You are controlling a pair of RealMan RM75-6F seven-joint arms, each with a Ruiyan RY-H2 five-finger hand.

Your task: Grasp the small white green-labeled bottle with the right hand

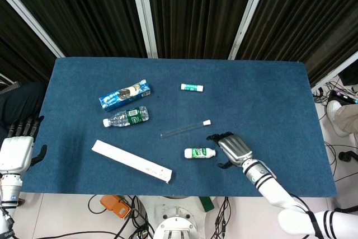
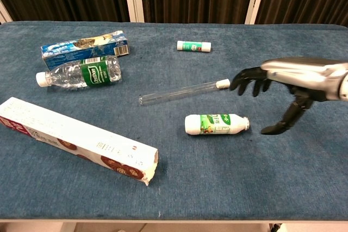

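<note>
The small white plastic bottle with a green label (image 2: 217,124) lies on its side on the blue felt table (image 1: 268,99), its long axis running left to right and its narrow neck toward the right hand (image 2: 283,88). That hand hovers just beside the neck, fingers spread wide, holding nothing. The left hand (image 1: 17,148) sits off the table's left edge, fingers straight and empty.
</note>
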